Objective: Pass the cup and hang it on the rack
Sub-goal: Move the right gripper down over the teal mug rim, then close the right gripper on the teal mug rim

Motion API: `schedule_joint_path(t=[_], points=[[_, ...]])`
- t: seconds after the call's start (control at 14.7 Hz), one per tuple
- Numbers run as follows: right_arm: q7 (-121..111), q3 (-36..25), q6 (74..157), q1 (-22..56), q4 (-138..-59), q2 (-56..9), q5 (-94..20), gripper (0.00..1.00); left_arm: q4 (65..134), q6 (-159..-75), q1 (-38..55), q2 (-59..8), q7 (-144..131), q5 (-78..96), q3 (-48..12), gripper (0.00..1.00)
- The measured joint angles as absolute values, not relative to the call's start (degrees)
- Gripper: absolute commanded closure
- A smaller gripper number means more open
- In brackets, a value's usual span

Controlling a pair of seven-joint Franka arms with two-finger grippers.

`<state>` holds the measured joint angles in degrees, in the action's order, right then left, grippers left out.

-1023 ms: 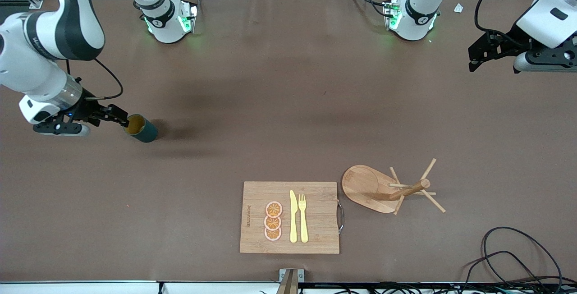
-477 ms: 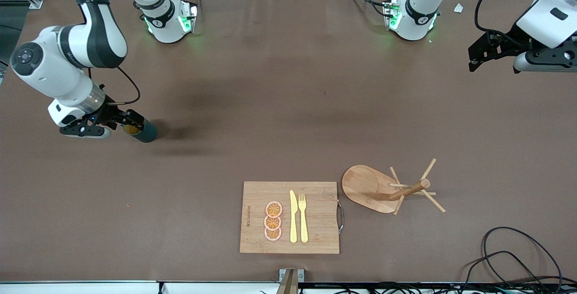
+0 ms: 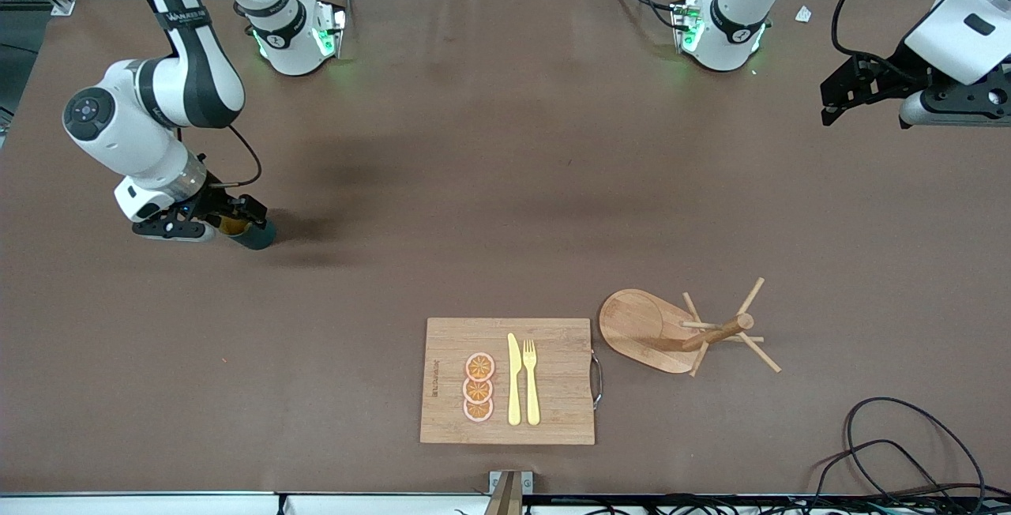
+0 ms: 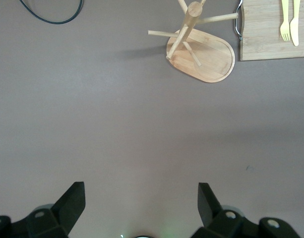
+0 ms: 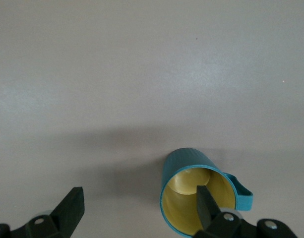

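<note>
Teal cup (image 3: 251, 234) is standing upright near the right arm's end of the table, mouth up, handle out to one side. The right gripper (image 3: 237, 219) is hanging over it, jaws apart — one finger (image 5: 205, 207) above the yellow mouth, the other well outside, so the wall is off-centre in the gap. Left gripper (image 3: 829, 108) is waiting, jaws apart, at its own end, closer to the rack (image 3: 685, 331). The cup's base is hidden.

Two white arms, black joint bands, grey lettering on the links. Bases (image 3: 292, 33) glow green. Black cables loop off both wrists. Black angular fingers (image 4: 67, 203), silver screws near the tips.
</note>
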<state>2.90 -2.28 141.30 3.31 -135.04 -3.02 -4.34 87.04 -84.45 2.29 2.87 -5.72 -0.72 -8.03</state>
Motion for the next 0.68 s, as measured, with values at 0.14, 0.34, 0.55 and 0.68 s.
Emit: schedule_joint_path(t=[0.14, 0.34, 0.55, 0.68], points=[[2.9, -2.4, 141.6, 3.2, -135.1, -4.0, -4.3, 0.00, 87.0, -84.5, 2.3, 2.9, -5.7, -0.7, -8.0, 0.00], [2.9, -2.5, 142.4, 3.2, -135.4, -5.3, -4.3, 0.00, 87.0, -84.5, 2.3, 2.9, -5.7, -0.7, -8.0, 0.00], [2.9, -2.5, 143.6, 3.1, -136.3, -6.2, -4.3, 0.00, 87.0, -84.5, 2.3, 2.9, -5.7, -0.7, -8.0, 0.00], [2.9, -2.5, 143.7, 3.1, -136.7, -6.3, -4.3, 0.00, 87.0, -84.5, 2.3, 2.9, -5.7, -0.7, -8.0, 0.00]])
